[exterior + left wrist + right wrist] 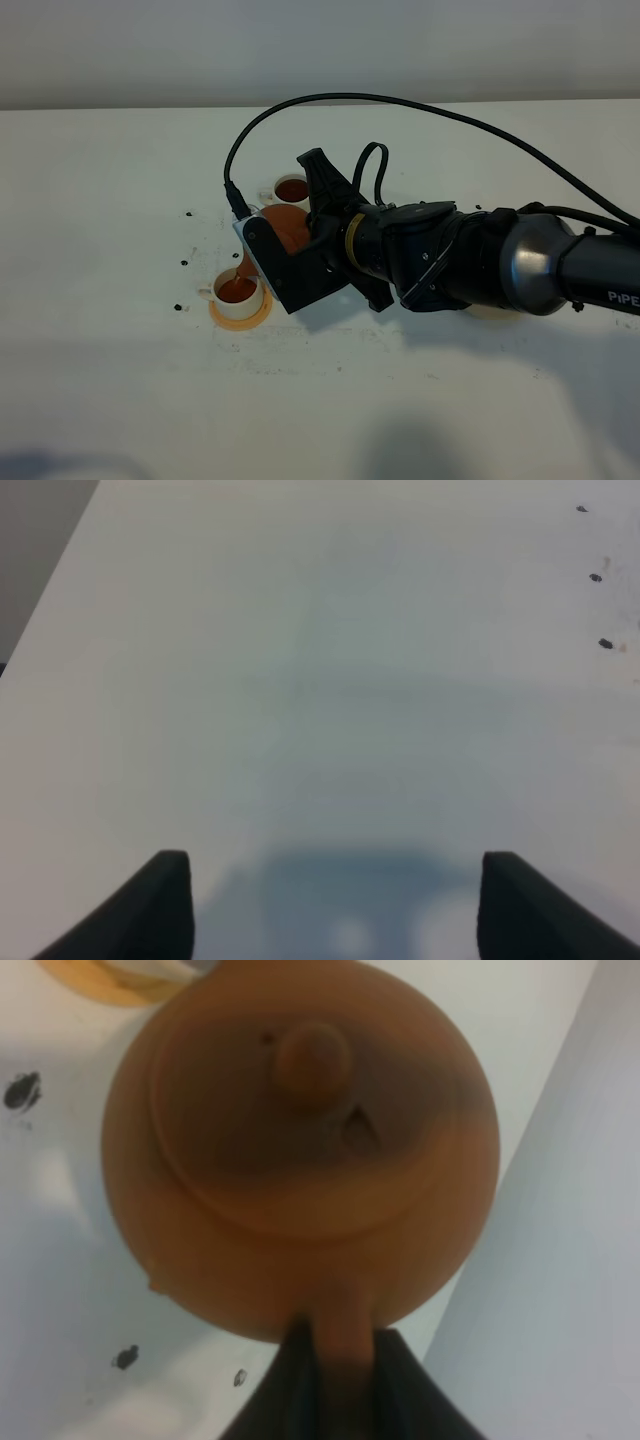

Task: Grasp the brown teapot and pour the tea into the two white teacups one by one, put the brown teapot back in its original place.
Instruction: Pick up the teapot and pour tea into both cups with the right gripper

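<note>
The right end effector (338,1370) is closed on the loop handle of the brown teapot (300,1140), its dark fingers pinching the handle from both sides in the right wrist view. The lid sits in place on the pot, knob visible. In the high view the teapot (284,226) is held tilted above the desk (120,200), largely hidden by the wrist camera mount, with its spout directed at the nearer white teacup (238,291). A thin stream of tea (239,271) runs from the spout into that cup, which holds reddish-brown liquid and stands on an orange-tan coaster (240,316). The farther white teacup (291,188), behind the pot, is also filled. Small dark specks (186,263) mark the desk nearby.

The left end effector (335,900) stands open over bare desk, holding nothing.
</note>
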You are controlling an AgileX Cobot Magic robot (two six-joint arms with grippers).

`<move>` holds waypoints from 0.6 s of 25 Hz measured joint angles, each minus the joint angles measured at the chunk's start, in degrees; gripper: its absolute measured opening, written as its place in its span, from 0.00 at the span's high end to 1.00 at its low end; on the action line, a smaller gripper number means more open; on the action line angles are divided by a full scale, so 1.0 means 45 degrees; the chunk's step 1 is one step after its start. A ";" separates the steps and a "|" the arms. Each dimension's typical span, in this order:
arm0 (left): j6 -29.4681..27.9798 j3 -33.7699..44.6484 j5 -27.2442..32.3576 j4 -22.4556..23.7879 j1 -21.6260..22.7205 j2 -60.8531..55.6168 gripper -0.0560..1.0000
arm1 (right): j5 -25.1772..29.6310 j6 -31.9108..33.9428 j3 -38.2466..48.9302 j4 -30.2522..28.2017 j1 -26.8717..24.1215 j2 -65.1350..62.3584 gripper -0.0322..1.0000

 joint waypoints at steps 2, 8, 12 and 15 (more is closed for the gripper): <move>0.0000 0.0000 0.0000 0.0000 0.0000 0.0000 0.41 | 0.0000 0.0000 0.0000 -0.0110 0.0000 0.0000 0.88; 0.0000 0.0000 0.0000 0.0000 0.0000 0.0000 0.41 | -0.0009 0.0000 0.0000 -0.0233 0.0000 0.0000 0.88; 0.0000 0.0000 0.0000 0.0000 0.0000 0.0000 0.41 | -0.0009 0.0000 0.0000 -0.0462 0.0000 0.0000 0.88; 0.0000 0.0000 0.0000 0.0000 0.0000 0.0000 0.41 | -0.0009 0.0000 0.0000 -0.0517 0.0000 0.0000 0.88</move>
